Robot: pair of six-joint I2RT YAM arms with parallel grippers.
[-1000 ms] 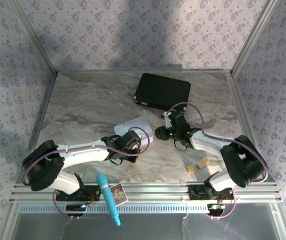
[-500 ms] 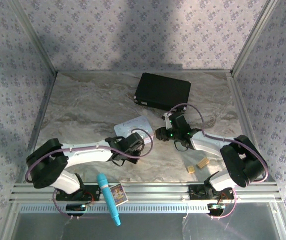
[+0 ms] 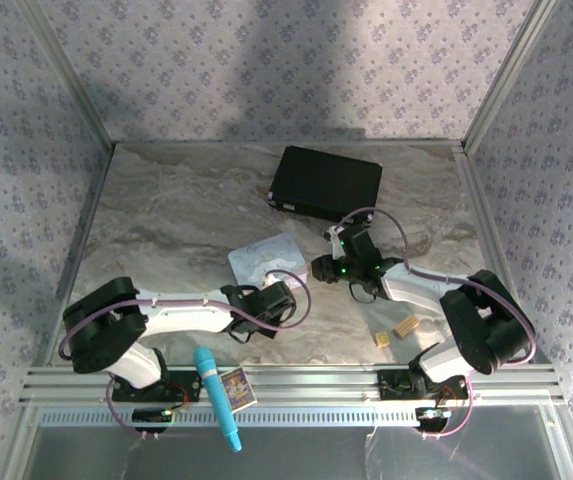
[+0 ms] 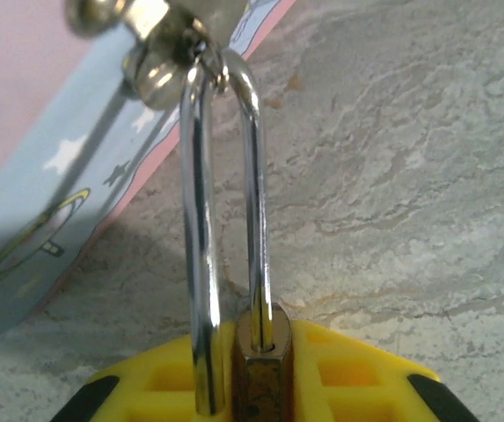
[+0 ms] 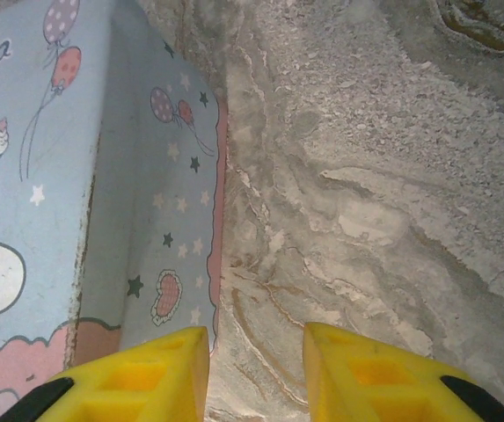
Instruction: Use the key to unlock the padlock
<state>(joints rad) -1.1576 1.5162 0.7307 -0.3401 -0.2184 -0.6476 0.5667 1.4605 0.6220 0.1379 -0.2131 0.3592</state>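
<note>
Brass padlock [image 4: 260, 365] clamped in the left tool [image 4: 253, 387].
The right tool [image 5: 256, 356] gapes empty over the tabletop [image 5: 383, 185] beside the pastel tin [image 5: 67, 185].

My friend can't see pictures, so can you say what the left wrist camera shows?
The left gripper clamps a small brass padlock between yellow fingers. Its long silver shackle runs up through a shiny latch at a pale blue starry tin. Grey marble table lies beneath.

The pastel tin [image 5: 76, 202] is showing one cut-off scrap of dark lettering at its top corner, reading roughly "oro"; the small picture card's [image 3: 236, 386] print is coming through too small to read.
</note>
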